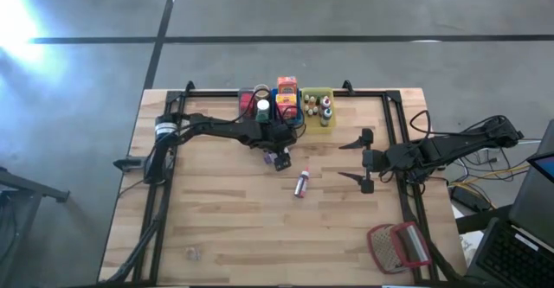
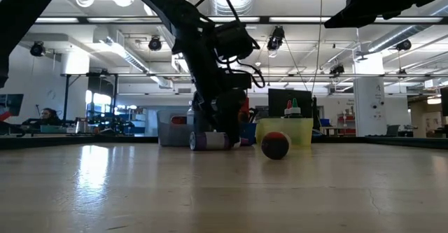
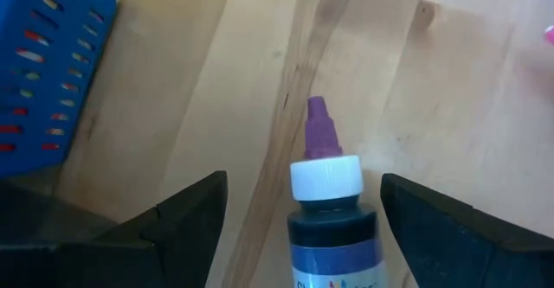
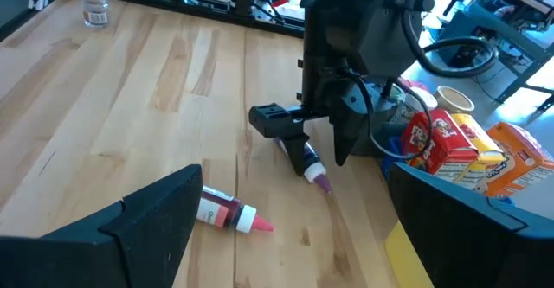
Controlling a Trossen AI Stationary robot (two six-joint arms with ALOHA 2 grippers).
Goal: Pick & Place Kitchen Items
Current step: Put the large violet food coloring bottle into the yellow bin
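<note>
A small dark-blue bottle (image 3: 333, 227) with a white collar and a purple tip lies on its side on the wooden table (image 1: 225, 227), just in front of the bins. My left gripper (image 3: 303, 182) slants down over it, open, one finger on either side of the bottle with a gap on both. The right wrist view shows the same bottle (image 4: 306, 160) under that gripper (image 4: 305, 137). A second small bottle (image 1: 301, 184) with a pink cap lies on its side nearer the table's middle. My right gripper (image 1: 363, 160) waits open at the table's right side, above the table.
A grey bin (image 1: 253, 103), a blue bin (image 1: 286, 108) and a yellow bin (image 1: 318, 106) stand at the far edge with boxes and small bottles in them. A red-framed mesh object (image 1: 398, 245) lies near right. A small jar (image 1: 192, 252) stands near left.
</note>
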